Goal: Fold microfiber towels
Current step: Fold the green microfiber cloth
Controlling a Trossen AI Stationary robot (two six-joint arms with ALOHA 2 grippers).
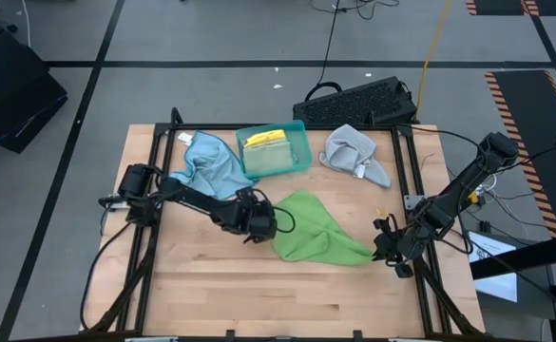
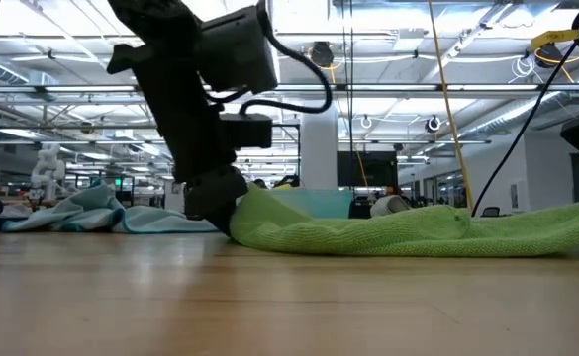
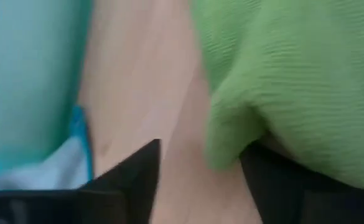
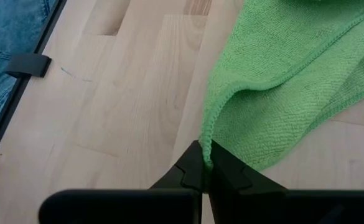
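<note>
Covering most of the high view, a light wooden table (image 1: 258, 294) with a black frame along its edges stood on a grey floor marked with dark tape lines, and a strip of orange and black hazard stripes ran at the far right. Behind the table, the low view showed a large hall with white ceiling beams, rows of lamps, a white pillar and hanging cables. I could not read any brand, label or writing. On the table lay a green towel (image 1: 317, 233) near the middle, stretched toward the right side. The right gripper (image 4: 205, 163) was closed tightly on one corner of this green towel, near the right edge of the table. The left gripper (image 1: 257, 220) was low at the opposite edge of the same towel; its fingers (image 3: 132, 171) stood apart on the wood, and the green cloth lay over one of them, but a firm hold was not visible. A light blue towel (image 1: 211, 163) lay crumpled behind the left arm, just beside a teal tray (image 1: 299, 133) that held a yellow towel (image 1: 266, 141). A grey towel (image 1: 354, 152) lay further right, near a black case with a handle on the floor behind the back edge.
</note>
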